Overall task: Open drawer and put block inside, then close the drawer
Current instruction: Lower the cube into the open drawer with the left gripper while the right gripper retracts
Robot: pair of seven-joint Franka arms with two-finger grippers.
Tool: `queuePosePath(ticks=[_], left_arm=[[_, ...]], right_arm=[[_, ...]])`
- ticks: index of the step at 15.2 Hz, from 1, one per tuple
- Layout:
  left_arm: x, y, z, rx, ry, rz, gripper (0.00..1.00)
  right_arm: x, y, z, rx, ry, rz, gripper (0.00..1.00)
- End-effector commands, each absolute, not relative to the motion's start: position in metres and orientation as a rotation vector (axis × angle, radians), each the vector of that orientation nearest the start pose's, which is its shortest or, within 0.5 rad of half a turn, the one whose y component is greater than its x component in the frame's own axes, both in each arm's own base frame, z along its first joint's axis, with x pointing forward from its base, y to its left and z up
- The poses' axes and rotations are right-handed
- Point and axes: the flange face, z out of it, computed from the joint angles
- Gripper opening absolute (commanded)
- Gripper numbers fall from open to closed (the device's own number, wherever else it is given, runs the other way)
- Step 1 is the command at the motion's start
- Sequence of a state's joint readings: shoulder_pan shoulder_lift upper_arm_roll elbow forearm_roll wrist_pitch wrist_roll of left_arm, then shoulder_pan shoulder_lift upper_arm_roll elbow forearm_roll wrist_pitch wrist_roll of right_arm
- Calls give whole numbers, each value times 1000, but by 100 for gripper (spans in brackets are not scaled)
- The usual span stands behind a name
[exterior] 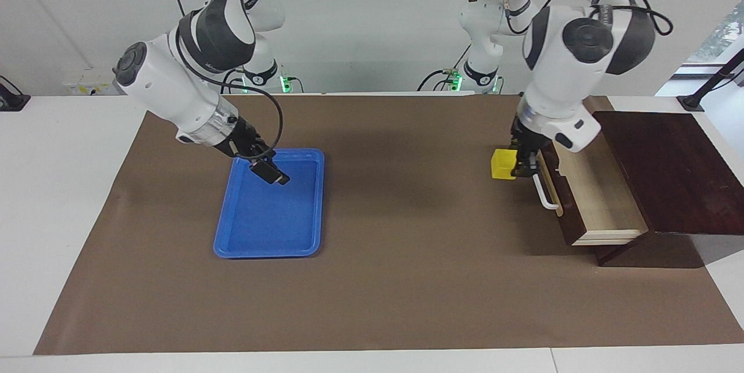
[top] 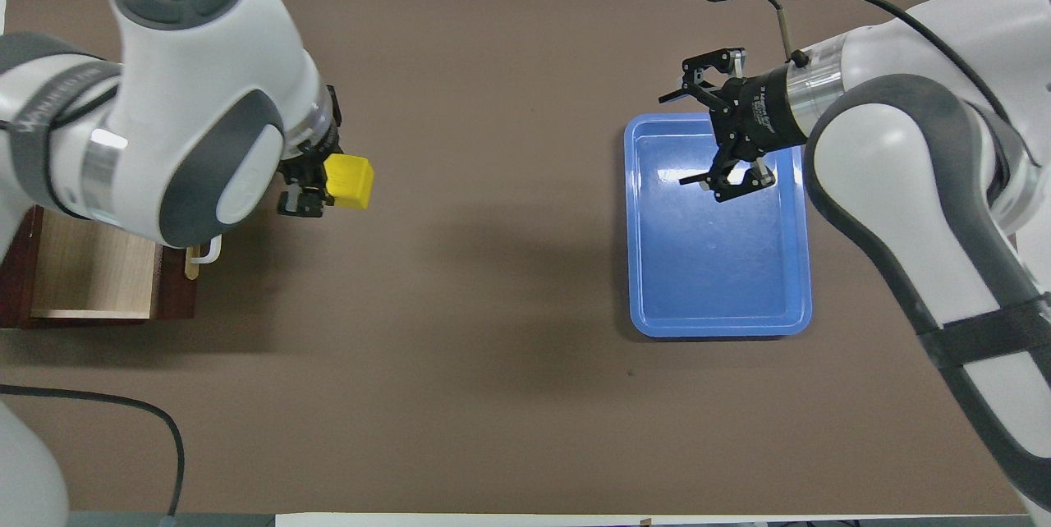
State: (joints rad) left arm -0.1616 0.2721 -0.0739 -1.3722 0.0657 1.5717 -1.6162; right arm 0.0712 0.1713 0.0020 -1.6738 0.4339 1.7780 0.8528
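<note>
The left gripper point(exterior: 519, 167) is clamped on the block point(exterior: 503, 164), one yellow cube that sticks out sideways from the fingers, toward the middle of the table. It hangs in the air just in front of the drawer point(exterior: 601, 201), which stands pulled out below and beside it, pale inside showing and nothing in it. The white handle point(exterior: 545, 194) is right beneath the hand.

My worry is that the cube seems to be held by one edge only. If so, a quick swing over the drawer front could twist it loose, and it would land on the brown mat point(exterior: 407, 291) instead. A low pass could also knock the cube or the fingers against the drawer front or handle.

Well away, the right gripper point(top: 722, 129) moves over the blue tray point(top: 714, 313), its fingers spread and holding nothing.

Count: one block, one drawer in one dark box point(exterior: 668, 169), one tray, two arms.
</note>
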Motion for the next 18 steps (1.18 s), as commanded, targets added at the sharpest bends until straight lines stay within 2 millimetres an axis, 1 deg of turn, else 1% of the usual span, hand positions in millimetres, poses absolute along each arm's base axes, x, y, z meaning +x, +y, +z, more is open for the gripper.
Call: queuePosePath(ticks=[1, 2, 3, 5, 6, 7, 9, 11, 12, 14, 15, 16, 18], left_arm=[[627, -75, 575, -2380, -1923, 30, 0], [629, -55, 576, -2396, -1917, 29, 0], [632, -38, 576, -2413, -1919, 34, 0], [638, -9, 578, -2464, -1969, 21, 0], [638, 2, 569, -2456, -1981, 25, 0], [636, 9, 564, -2450, -1998, 23, 0], [637, 17, 550, -2445, -2031, 14, 0], [633, 24, 531, -2433, -2051, 3, 0], [631, 27, 521, -2423, -2063, 0, 0], [622, 37, 502, -2395, -2090, -4, 0], [618, 43, 494, -2381, -2107, -7, 0], [616, 43, 488, -2378, -2108, -6, 0], [611, 43, 474, -2371, -2109, 1, 0]], right_arm=[[587, 58, 521, -2728, 887, 291, 100], [582, 48, 527, -2785, 791, 272, 100], [577, 39, 534, -2830, 698, 252, 100], [569, 26, 546, -2965, 436, 198, 100], [564, 24, 555, -3016, 328, 165, 100], [559, 20, 564, -3057, 238, 143, 100], [546, 15, 583, -3108, 104, 124, 100], [529, 12, 608, -3121, 77, 90, 100], [522, 7, 617, -3123, 91, 87, 100], [517, 0, 623, -3121, 76, 106, 100], [519, -2, 631, -3122, 78, 96, 100], [521, -8, 633, -3120, 92, 89, 100], [527, -16, 624, -3109, 91, 117, 100]])
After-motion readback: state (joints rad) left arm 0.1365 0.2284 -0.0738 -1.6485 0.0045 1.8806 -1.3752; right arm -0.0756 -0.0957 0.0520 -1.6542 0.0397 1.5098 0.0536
